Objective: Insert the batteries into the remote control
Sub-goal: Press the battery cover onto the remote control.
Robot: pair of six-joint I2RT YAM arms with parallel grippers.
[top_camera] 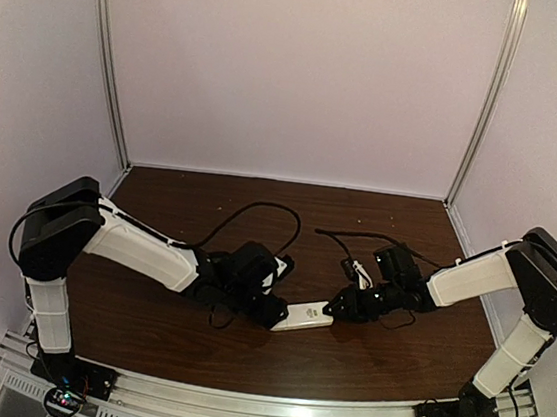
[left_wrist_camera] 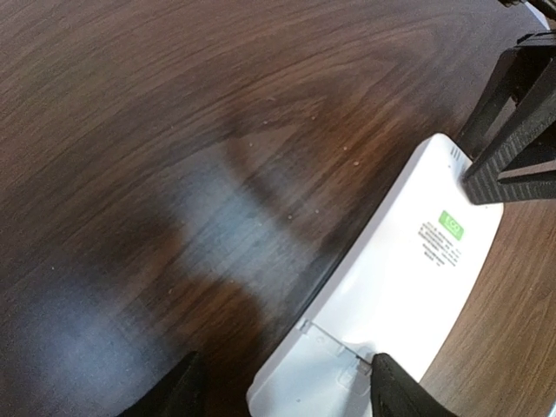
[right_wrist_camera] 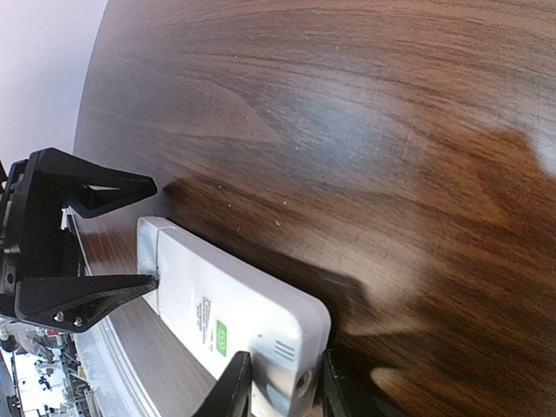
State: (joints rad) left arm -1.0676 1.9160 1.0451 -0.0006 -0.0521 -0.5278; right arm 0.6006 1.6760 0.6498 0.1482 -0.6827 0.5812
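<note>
The remote control [top_camera: 304, 318] lies back up on the table between my two grippers, with a green label on its plain white back [left_wrist_camera: 426, 261]. My right gripper [right_wrist_camera: 282, 382] is shut on the remote's far end, one finger on the back and the other at the short end. My left gripper [left_wrist_camera: 287, 372] is open at the battery-cover end. Its right fingertip [left_wrist_camera: 391, 382] rests on the cover seam, its left fingertip [left_wrist_camera: 187, 387] on the wood beside the remote. The right wrist view also shows the left gripper [right_wrist_camera: 155, 233] open. A small pale thing [top_camera: 359, 272] behind the right gripper is part of my arm.
Dark wooden table [top_camera: 259, 206] with pale walls on three sides. Black cables loop over the table behind both wrists [top_camera: 258, 211]. A metal rail [top_camera: 256, 407] runs along the near edge.
</note>
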